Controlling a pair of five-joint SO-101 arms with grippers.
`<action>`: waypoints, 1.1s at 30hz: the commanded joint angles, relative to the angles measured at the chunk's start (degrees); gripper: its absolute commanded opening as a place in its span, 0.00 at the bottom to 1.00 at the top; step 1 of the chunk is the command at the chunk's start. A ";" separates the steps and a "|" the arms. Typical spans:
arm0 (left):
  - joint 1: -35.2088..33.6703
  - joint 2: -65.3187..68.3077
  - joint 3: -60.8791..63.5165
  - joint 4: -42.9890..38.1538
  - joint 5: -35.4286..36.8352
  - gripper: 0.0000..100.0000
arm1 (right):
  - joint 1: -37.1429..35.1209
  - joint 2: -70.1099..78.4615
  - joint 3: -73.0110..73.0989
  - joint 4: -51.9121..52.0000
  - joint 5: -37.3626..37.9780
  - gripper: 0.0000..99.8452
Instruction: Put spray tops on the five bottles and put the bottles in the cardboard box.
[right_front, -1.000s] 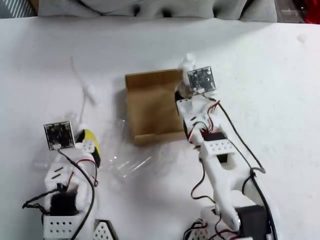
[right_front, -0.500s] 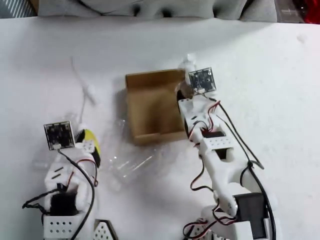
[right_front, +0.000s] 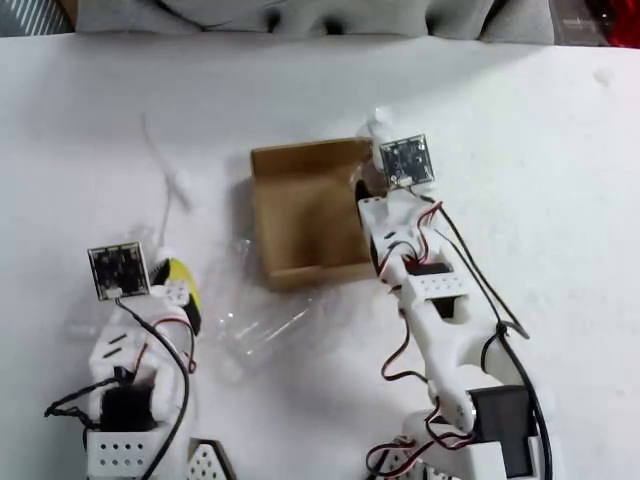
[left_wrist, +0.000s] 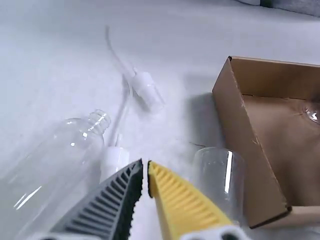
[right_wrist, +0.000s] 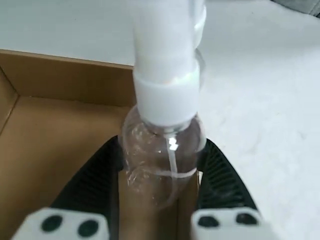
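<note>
The right gripper (right_wrist: 160, 150) is closed on a clear bottle (right_wrist: 161, 167), which is clamped at its shoulder between the two black fingers (right_wrist: 95, 170). A white spray top (right_wrist: 167, 80) is seated on the bottle's neck, and its dip tube is seen running down inside the clear body. In the high view, the right gripper (right_front: 370, 188) and its bottle are placed at the right-hand wall of the cardboard box (right_front: 300, 158). In the right wrist view, the brown floor of the cardboard box (right_wrist: 55, 140) lies under and beside the bottle's base. Whether the base touches the floor cannot be told.

The left gripper (left_wrist: 144, 167) is drawn together to a thin slit between its grey and yellow fingers, and nothing is held between them. It is kept low over the table (right_front: 520, 120) near the left arm's base, well apart from the box. Just beyond the grey finger a second spray top (left_wrist: 114, 161) lies, its thin tube leading away. Beside it an uncapped bottle (left_wrist: 55, 160) is laid on its side, with its threaded neck bare. Farther out a loose spray top (left_wrist: 147, 91) with a long curved tube rests on the table. Another clear bottle (left_wrist: 220, 170) is lying just beside the box's near wall (left_wrist: 245, 125), on the yellow finger's side.
</note>
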 joint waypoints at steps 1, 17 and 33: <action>-0.40 -0.57 -0.09 -0.35 -0.44 0.02 | 2.24 -0.40 -2.46 -0.57 0.88 0.01; -0.40 -0.57 -0.09 -0.35 -0.44 0.02 | 1.89 -0.40 -2.46 -0.40 0.88 0.04; -0.48 -0.57 -0.09 -0.35 -0.44 0.02 | -1.80 0.04 -2.46 -0.31 0.88 0.19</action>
